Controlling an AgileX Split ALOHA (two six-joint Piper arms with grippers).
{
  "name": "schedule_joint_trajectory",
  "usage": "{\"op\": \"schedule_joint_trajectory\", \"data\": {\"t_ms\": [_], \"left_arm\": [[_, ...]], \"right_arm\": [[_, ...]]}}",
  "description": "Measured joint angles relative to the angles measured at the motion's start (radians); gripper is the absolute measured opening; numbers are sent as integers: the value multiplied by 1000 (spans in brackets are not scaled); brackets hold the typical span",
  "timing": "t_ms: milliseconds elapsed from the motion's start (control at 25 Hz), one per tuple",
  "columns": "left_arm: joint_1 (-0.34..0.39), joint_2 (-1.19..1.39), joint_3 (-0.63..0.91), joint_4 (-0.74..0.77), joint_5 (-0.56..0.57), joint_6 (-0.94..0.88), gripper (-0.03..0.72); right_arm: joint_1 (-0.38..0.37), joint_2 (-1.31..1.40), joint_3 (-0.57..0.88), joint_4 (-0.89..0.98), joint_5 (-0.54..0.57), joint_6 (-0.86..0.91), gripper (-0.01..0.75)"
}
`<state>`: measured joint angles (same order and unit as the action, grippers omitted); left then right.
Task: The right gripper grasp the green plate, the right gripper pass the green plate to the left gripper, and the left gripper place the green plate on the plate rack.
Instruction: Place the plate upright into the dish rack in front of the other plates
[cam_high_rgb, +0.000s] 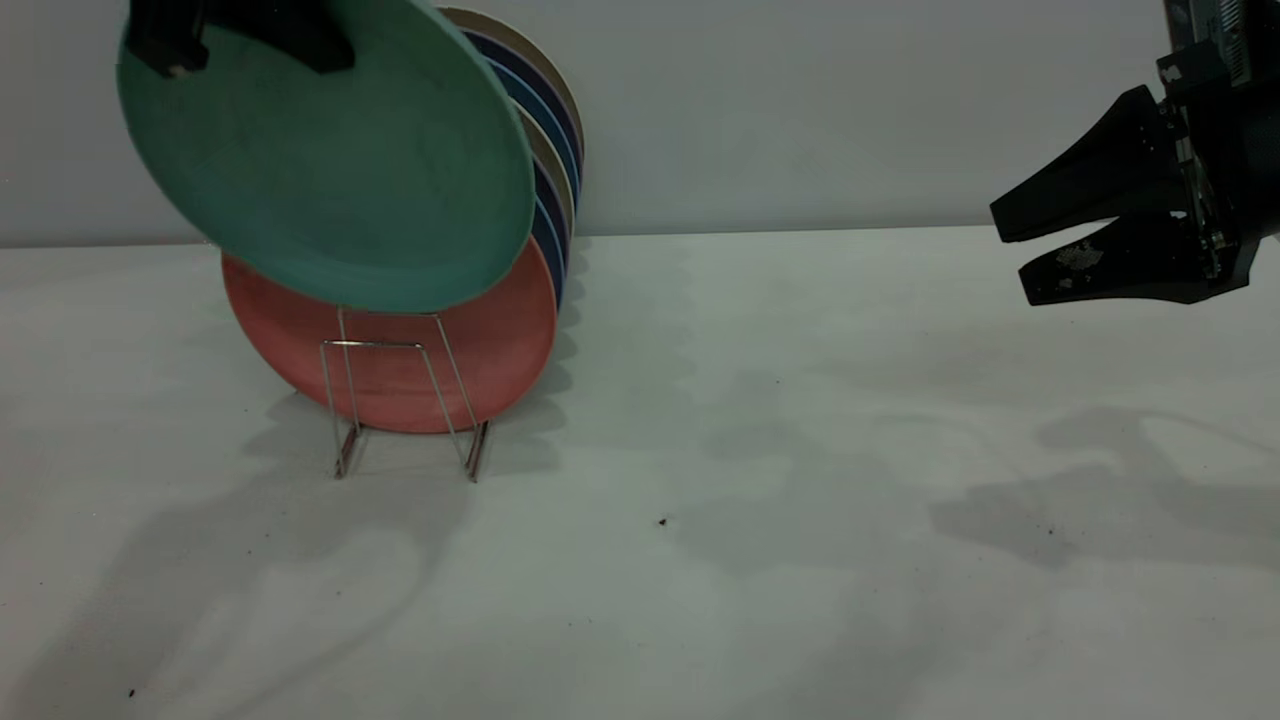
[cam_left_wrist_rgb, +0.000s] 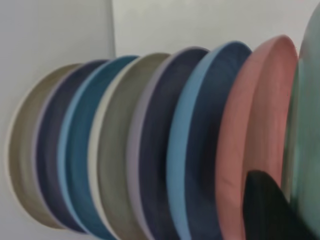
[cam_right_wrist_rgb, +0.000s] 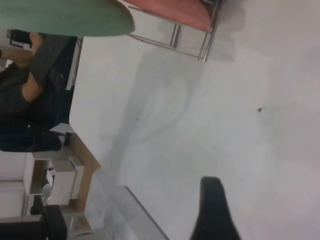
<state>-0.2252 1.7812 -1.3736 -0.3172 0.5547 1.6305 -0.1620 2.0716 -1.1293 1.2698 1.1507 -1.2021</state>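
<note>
The left gripper (cam_high_rgb: 245, 45) pinches the upper edge of the green plate (cam_high_rgb: 330, 160), holding it tilted in the air just in front of the pink plate (cam_high_rgb: 400, 350), which stands at the front of the plate rack (cam_high_rgb: 405, 410). The right gripper (cam_high_rgb: 1020, 255) hangs well apart at the right, jaws mostly open and holding nothing.

The left hand (cam_high_rgb: 245, 45) is cut off at the top edge (apparently clamping the green plate (cam_high_rgb: 330, 160)).
</note>
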Motion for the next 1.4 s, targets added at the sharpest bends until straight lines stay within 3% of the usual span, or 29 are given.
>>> {"op": "schedule_joint_trajectory", "data": {"t_ms": [1400], "left_arm": [[4, 121, 0, 44, -53, -26, 136]], "right_arm": [[0, 0, 0, -4, 1, 0, 554]]}}
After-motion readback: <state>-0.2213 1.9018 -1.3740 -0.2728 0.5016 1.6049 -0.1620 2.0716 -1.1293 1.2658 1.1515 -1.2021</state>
